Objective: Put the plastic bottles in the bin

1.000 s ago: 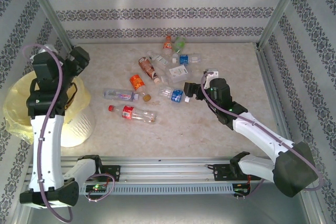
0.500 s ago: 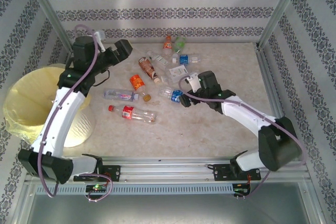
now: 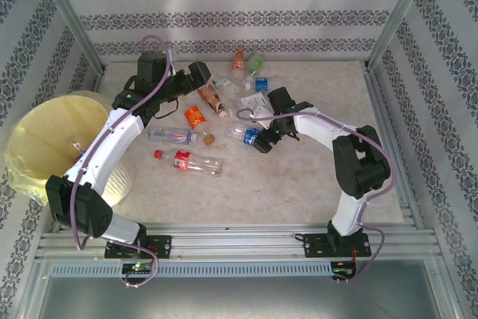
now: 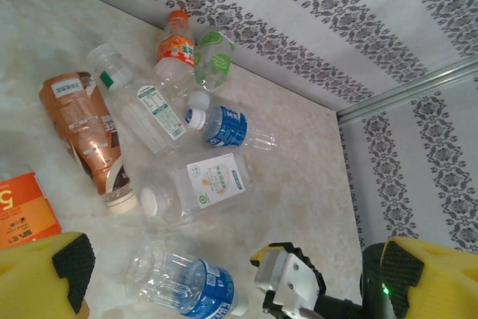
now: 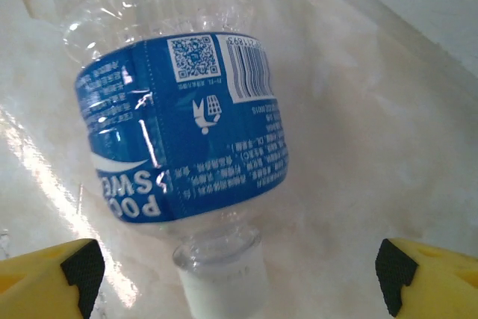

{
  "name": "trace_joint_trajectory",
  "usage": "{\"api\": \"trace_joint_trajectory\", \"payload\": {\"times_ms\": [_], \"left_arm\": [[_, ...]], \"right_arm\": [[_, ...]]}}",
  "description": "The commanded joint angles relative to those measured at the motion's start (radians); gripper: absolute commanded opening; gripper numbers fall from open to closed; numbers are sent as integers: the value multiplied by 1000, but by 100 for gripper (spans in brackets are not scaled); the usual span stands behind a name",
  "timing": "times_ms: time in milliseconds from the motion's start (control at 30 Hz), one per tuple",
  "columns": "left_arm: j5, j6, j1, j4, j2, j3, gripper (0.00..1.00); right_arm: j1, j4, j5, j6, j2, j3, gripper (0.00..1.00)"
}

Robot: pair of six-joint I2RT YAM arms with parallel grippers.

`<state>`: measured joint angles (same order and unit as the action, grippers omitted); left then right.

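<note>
Plenty of bare table lay open along the near edge and down the right side. The plastic bottles crowded the centre-rear, the farthest ones close to the back wall. The bin stood at the table's left side, its yellow bag spread wide, well apart from the cluster.

The left gripper hung over the rear-left of the cluster, just beside the brown bottle. Its yellow fingers stood wide apart, one at each bottom corner of the wrist view. The right gripper was down at the blue-labelled bottle, which lay on its side near the middle. Its fingers were spread wide, one on either side of the white cap and clear of it.

The bottom edge of the right wrist view cut that cap off, and the bottle's clear body ran out past the top. From above, the right fingertips merged into dark shapes against the bottle, so the gap was hard to judge there. Something pale lay inside the bin, too faint to name.

The left wrist view sharpened what the overhead blurred: an orange-capped bottle and a green-printed bottle by the wall, and a white-labelled bottle nearer. The overhead gave the red-capped bottle lying nearest the front.
</note>
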<state>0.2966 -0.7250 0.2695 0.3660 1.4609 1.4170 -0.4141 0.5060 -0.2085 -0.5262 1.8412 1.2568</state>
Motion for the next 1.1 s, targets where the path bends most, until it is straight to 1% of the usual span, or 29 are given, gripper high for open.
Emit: {"api": "trace_joint_trajectory", "payload": {"times_ms": [0,133,300,433,467,567,700,800,933,1067], "left_arm": [[-37,-14,14,-12,-13,-16,100],[-42,-17,13,-3,-17,-33,100],[-49,-24,12,8,-23,-53,100],[-39,-30,13,1,-23,-65,100],[-36,-32,12,-2,-22,-67,100],[-32,-37,12,-4,-18,-70,100],[-34,-44,13,-12,-28,-88,100],[-34,-37,11,-11,-35,-97,100],[-34,-33,13,-47,-30,-120,100],[44,-25,13,-108,-22,-128,100]], "right_arm": [[-5,30,-35,-91,48,59,94],[-37,25,-21,-162,123,110,95],[-65,39,-14,-190,200,170,93],[-68,19,-14,-176,211,171,89],[-68,12,-15,-175,209,167,86],[-73,-16,-7,-166,191,143,73],[-92,-60,-4,-179,144,84,68],[-92,-76,-18,-163,109,65,60],[-97,-87,-19,-147,43,39,57],[-92,-187,-45,-92,-63,-49,53]]}}
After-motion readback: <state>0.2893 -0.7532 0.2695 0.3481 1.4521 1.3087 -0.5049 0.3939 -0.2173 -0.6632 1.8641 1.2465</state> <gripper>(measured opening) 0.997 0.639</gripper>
